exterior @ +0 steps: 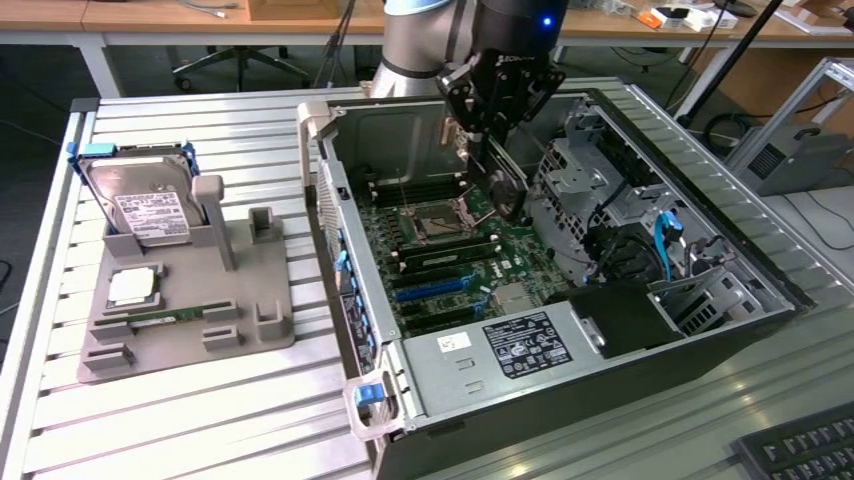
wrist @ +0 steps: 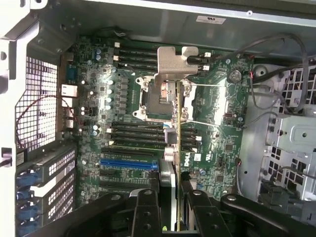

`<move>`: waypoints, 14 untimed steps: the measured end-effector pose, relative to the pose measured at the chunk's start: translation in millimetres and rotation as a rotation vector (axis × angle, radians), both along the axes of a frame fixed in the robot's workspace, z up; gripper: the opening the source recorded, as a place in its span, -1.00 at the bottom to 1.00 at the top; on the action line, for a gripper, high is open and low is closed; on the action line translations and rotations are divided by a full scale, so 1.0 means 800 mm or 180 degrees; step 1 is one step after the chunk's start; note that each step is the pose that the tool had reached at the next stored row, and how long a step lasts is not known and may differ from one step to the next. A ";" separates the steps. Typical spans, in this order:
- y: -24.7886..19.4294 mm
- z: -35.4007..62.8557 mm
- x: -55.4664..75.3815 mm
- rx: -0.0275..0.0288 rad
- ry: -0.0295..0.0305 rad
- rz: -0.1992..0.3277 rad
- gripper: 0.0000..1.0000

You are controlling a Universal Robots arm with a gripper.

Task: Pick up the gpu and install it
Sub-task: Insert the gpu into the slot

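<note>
Claw (wrist: 169,210) grips gpu (wrist: 173,63) — above motherboard (wrist: 219,128)

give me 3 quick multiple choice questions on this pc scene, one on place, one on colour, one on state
1. Where is the gpu?
A on the floor
B inside the case, over the motherboard
C on a shelf

2. What colour is the long slot?
A blue
B red
C white

3. What are the jaws doing?
A open, empty
B shut on a screwdriver
C shut on the gpu

Key: 1 B, it hangs over the board in the open case; 2 A, the slot is plainly blue; 3 C, the card sits edge-on between them.
</note>
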State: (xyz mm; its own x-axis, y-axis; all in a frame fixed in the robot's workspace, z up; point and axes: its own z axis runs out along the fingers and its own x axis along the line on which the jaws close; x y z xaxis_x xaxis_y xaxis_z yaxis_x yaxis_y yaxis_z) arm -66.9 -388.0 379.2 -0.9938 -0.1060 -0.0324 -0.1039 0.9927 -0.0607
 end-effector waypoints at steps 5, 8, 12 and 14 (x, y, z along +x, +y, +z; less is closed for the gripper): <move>0.0000 0.000 0.000 -0.0005 0.0000 0.0143 -0.47; 0.0000 -0.001 0.000 -0.0008 0.0000 0.0197 -0.47; 0.0000 -0.001 0.000 -0.0011 0.0000 0.0279 -0.47; 0.0000 -0.001 0.000 -0.0012 0.0000 0.0302 -0.47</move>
